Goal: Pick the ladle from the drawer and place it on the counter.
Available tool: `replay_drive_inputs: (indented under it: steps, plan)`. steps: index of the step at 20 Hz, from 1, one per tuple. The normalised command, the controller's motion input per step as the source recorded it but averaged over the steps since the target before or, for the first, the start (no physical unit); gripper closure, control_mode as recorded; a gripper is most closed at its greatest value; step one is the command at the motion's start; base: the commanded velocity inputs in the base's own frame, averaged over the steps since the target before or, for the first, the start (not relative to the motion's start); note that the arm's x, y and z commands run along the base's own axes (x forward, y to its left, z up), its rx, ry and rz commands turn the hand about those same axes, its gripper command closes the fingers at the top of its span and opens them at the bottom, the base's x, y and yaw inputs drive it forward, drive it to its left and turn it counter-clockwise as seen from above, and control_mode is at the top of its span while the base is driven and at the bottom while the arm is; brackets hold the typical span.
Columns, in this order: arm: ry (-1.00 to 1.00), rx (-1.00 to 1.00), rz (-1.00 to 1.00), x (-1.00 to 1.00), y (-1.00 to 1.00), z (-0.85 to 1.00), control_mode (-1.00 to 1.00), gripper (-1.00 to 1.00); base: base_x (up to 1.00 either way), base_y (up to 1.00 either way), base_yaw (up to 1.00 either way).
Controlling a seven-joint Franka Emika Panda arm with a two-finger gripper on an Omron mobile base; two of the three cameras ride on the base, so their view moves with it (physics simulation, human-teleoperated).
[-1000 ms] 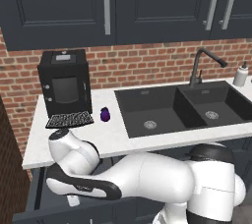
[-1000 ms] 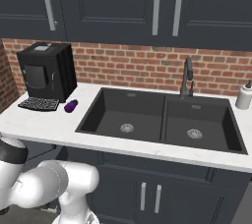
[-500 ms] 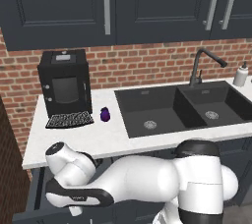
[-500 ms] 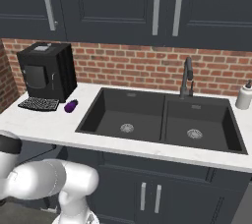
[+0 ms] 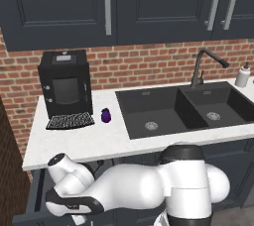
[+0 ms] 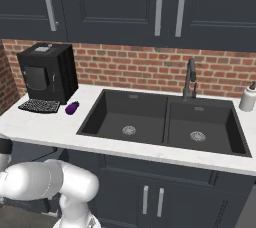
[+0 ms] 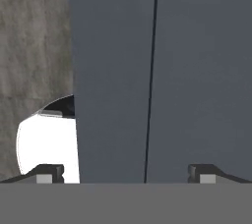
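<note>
My gripper (image 7: 125,176) is open, its two dark fingertips (image 7: 49,173) set wide apart and nothing between them. It faces flat blue-grey panels (image 7: 113,70) split by a thin dark seam; I cannot tell whether they belong to the drawer. The ladle is hidden. My arm (image 5: 134,188) folds low under the left end of the white counter (image 5: 89,141), covering the cabinet fronts there. From the right base view the counter (image 6: 50,127) runs above my arm (image 6: 45,182).
A black coffee machine (image 5: 64,84) and a small purple object (image 5: 105,115) stand on the counter's left part. The black double sink (image 5: 168,111) with its faucet (image 5: 201,69) lies to the right, a soap dispenser (image 5: 242,75) beyond. Grey floor (image 7: 34,31) shows beside the panels.
My arm has sunk lower and further under the counter's left end; the wrist has dropped toward the bottom of the left base view. Things on the counter have not moved.
</note>
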Motion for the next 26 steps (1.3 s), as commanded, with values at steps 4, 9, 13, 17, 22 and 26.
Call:
replay_drive_inputs:
  steps: [4,9,13,17,22,26]
  plan:
    - [0.00,-0.03,0.00,0.06,-0.07,-0.32,-1.00,-1.00,0.00,0.00,0.00]
    - [0.09,0.00,0.03,-0.31,0.00,-0.09,-1.00,-1.00,0.00,0.00,0.00]
    - [0.15,0.00,0.00,-1.00,0.00,-0.14,-1.00,-1.00,0.00,0.00,0.00]
    - [0.17,0.00,0.00,-1.00,-0.11,-0.22,-1.00,-1.00,0.00,0.00,0.00]
    - [0.15,0.00,0.00,-1.00,-0.17,-0.26,-1.00,-1.00,0.00,0.00,0.00]
    - [0.06,0.01,-0.07,-1.00,-0.20,-0.08,-1.00,-1.00,0.00,0.00,0.00]
